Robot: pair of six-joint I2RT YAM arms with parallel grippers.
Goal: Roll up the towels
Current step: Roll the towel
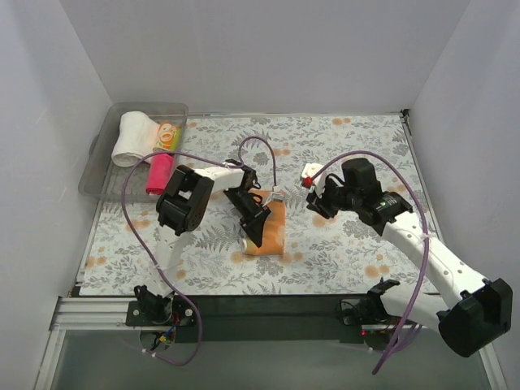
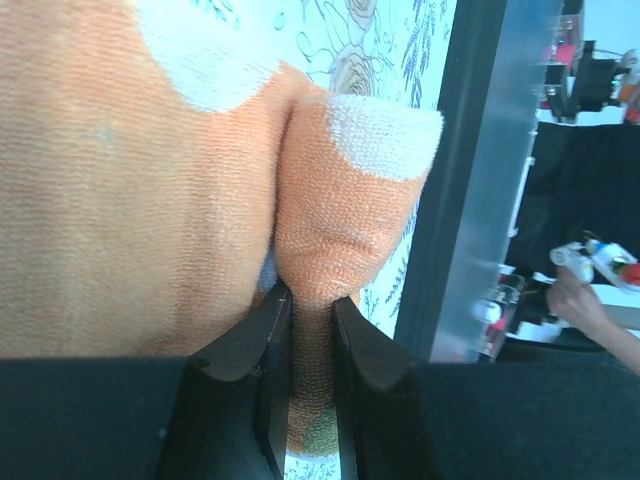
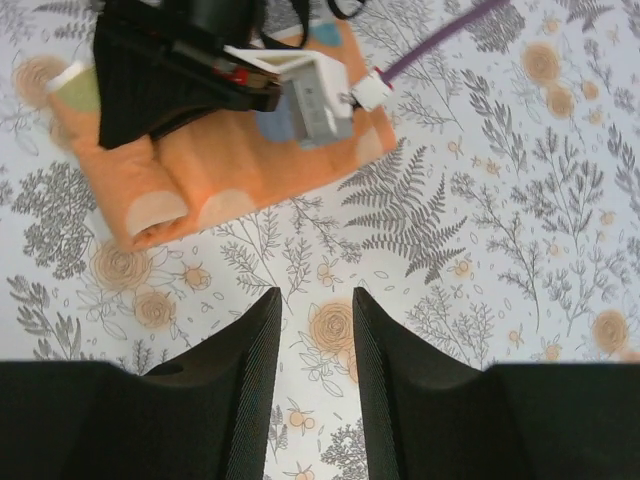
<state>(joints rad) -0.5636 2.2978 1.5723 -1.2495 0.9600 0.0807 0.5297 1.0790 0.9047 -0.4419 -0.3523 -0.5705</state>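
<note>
Aluminium rail [image 1: 89,313] and a black strip run along the near edge of the table, where the two arm bases are bolted. Just beyond them spreads the grey-and-orange floral table covering [image 1: 341,252].

On that covering, a little left of centre, lies the orange towel [image 1: 275,236] with pale spots. It is not flat. The right wrist view shows one of its ends bunched into two rounded folds side by side. The left gripper [image 2: 310,300] reaches down onto it from the left, and its two black fingers are closed on a raised fold of the orange cloth, which is pinched tight between them. A purple cable [image 1: 260,146] loops above this arm.

To the right of the towel and clear of it, the right gripper [image 3: 315,310] hovers over bare floral cloth. Its fingers stand slightly apart, with only the printed flowers showing in the gap and nothing held.

Farthest away, at the table's far left corner, sits the clear plastic bin [image 1: 101,146]. A rolled white towel [image 1: 132,138] lies at its far end with a yellow patterned towel [image 1: 168,136] just beside it. A rolled magenta-red towel [image 1: 158,175] lies at the bin's nearer end.
</note>
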